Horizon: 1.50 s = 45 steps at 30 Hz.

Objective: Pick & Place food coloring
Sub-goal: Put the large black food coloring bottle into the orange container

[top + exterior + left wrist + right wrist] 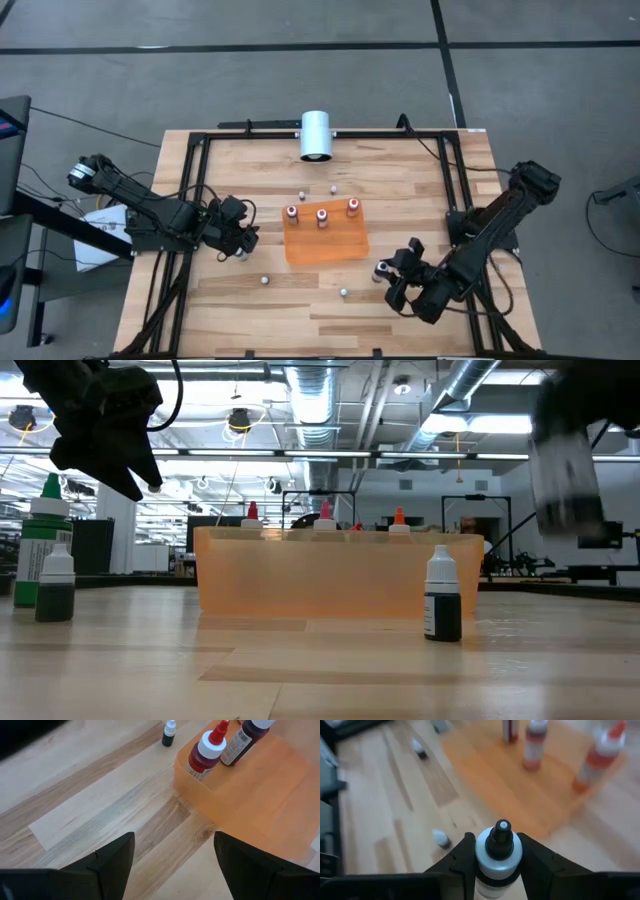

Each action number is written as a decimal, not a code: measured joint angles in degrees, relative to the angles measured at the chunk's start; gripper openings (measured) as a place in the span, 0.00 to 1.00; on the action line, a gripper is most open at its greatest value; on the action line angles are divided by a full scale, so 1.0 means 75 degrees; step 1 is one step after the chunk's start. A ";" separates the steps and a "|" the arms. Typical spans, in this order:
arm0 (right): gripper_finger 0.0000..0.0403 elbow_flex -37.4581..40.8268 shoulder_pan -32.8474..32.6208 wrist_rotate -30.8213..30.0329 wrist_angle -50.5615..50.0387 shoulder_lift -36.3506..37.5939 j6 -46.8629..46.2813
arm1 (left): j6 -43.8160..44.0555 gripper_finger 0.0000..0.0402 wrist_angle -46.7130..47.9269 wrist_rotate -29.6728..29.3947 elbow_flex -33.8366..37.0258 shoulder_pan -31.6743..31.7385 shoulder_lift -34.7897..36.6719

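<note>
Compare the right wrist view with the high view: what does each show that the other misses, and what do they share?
Only the right wrist view shows up close the right tool shut on a black-tipped bottle with a white collar, one finger on each side.

Only the high view shows the white cylinder at the table's far edge and the left tool, open, beside the orange tray.

Both show the orange tray with three red-topped bottles standing in it, and small loose bottles on the wooden table.
</note>
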<state>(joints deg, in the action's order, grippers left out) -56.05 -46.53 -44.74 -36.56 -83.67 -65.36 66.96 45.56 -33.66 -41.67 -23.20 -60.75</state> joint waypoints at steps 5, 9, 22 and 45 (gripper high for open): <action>0.27 -0.0865 0.0479 -0.0082 -0.0375 0.0392 0.1375 | -0.0079 0.66 -0.0003 0.0002 0.0000 -0.0002 0.0000; 0.27 -0.1395 0.1117 -0.0109 -0.0190 0.0487 0.2569 | -0.0102 0.66 -0.0003 0.0005 0.0000 0.0000 0.0000; 0.28 -0.1626 0.2739 -0.0242 0.0845 -0.0547 0.3842 | -0.0308 0.66 0.0000 0.0173 0.0000 -0.0003 0.0003; 0.28 -0.1618 0.2911 -0.1276 0.0326 -0.2929 0.0963 | -0.0595 0.66 0.0000 0.0460 0.0000 -0.0001 0.0003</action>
<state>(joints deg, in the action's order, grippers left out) -68.18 -24.69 -54.30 -34.12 -105.64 -58.14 62.50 45.56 -30.22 -41.67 -23.21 -60.73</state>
